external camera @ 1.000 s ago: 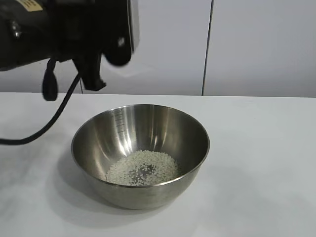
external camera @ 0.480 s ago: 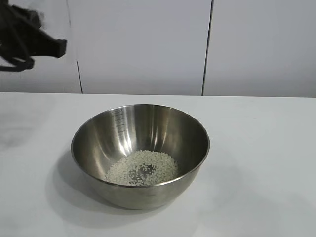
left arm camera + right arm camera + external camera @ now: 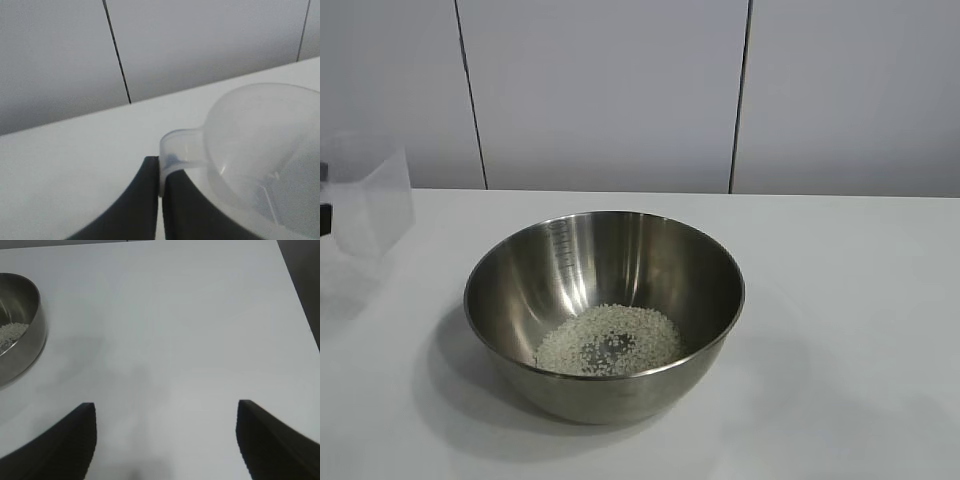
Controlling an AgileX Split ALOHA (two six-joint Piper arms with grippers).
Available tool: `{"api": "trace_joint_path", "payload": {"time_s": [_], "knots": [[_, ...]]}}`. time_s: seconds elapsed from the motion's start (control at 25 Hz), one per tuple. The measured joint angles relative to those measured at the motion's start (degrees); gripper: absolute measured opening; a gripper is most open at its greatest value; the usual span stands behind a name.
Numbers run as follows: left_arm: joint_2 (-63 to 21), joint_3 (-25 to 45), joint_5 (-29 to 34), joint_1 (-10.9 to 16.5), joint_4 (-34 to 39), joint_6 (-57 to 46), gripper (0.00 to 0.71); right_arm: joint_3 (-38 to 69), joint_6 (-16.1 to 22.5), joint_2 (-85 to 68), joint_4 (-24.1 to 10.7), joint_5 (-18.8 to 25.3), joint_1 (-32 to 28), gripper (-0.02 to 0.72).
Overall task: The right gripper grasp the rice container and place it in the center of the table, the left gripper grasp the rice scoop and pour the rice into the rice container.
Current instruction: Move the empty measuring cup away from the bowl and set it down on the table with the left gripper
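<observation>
Brightness: even, soft light is seen throughout.
Shadows: a faint shadow is cast on the table (image 3: 860, 330) around the rice container (image 3: 604, 316).
Glare: bright streaks are reflected on the container's inner wall.
Blur: the rice scoop (image 3: 360, 205) at the table's left edge is smeared.
Focus: the left gripper (image 3: 161, 205) is rendered soft.

The left tool (image 3: 161, 200) has drawn away from above the bowl (image 3: 605, 310), and the scoop (image 3: 365, 195) it grips now appears well left of it.

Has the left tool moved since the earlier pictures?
Yes. The left tool went leftward, away from the rice container, carrying the rice scoop.
</observation>
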Motion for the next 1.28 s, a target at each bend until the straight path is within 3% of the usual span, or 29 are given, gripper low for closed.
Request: {"api": "trace_joint_path", "payload": {"time_s": [0.16,0.36,0.88,1.28], "knots": [[7.4,0.0,-5.7,0.9,0.2,-0.3,0.008,0.0,0.0,0.0,0.0,0.0,0.0,0.536],[14.3,0.0,-6.2,0.9,0.2,-0.4,0.008,0.0,0.0,0.0,0.0,0.0,0.0,0.536],[14.9,-0.2,-6.5,0.9,-0.5,-0.3,0.014,0.0,0.0,0.0,0.0,0.0,0.0,0.536],[14.9,-0.2,-6.8,0.9,-0.5,-0.3,0.218,0.0,0.0,0.0,0.0,0.0,0.0,0.536]]}}
